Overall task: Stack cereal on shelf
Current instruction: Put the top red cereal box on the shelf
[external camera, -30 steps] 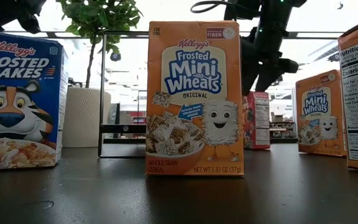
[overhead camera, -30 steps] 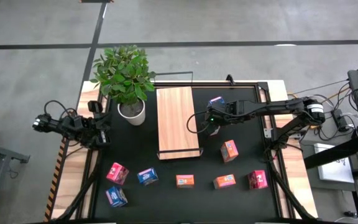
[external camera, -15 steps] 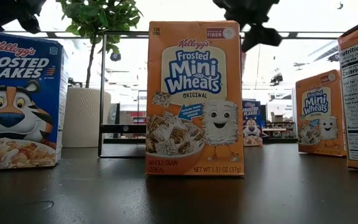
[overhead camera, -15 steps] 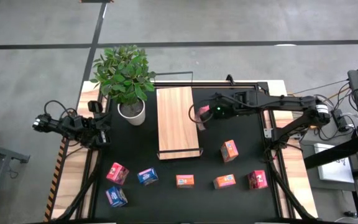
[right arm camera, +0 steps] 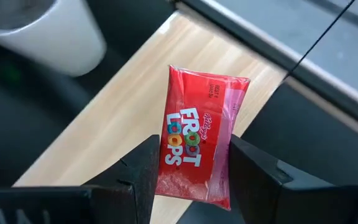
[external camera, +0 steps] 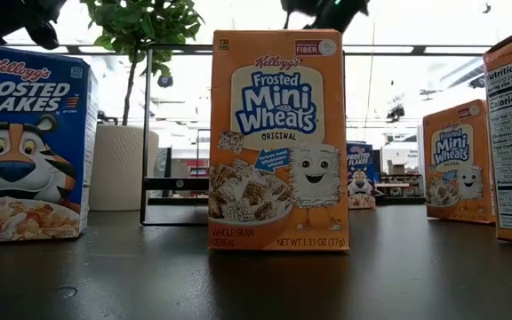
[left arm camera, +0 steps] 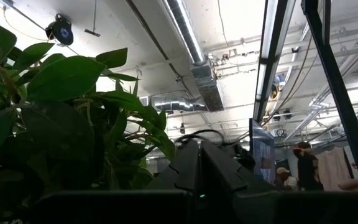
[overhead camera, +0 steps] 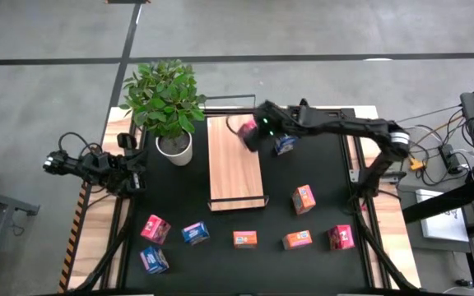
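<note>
One red Froot Loops box (right arm camera: 199,148) now riding clamped in the right end effector (overhead camera: 252,134), having swung from mid-desk to above the shelf's (overhead camera: 235,168) far end, nearing placement; left end effector (overhead camera: 135,173) idling closed at the left edge.

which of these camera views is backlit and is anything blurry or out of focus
Low view: bright windows wash out the background, the plant is silhouetted, and the Mini-Wheats box is sharp. Left wrist view: ceiling glare, dark leaves. Right wrist view: Froot Loops box sharp, white pot blurred.
</note>
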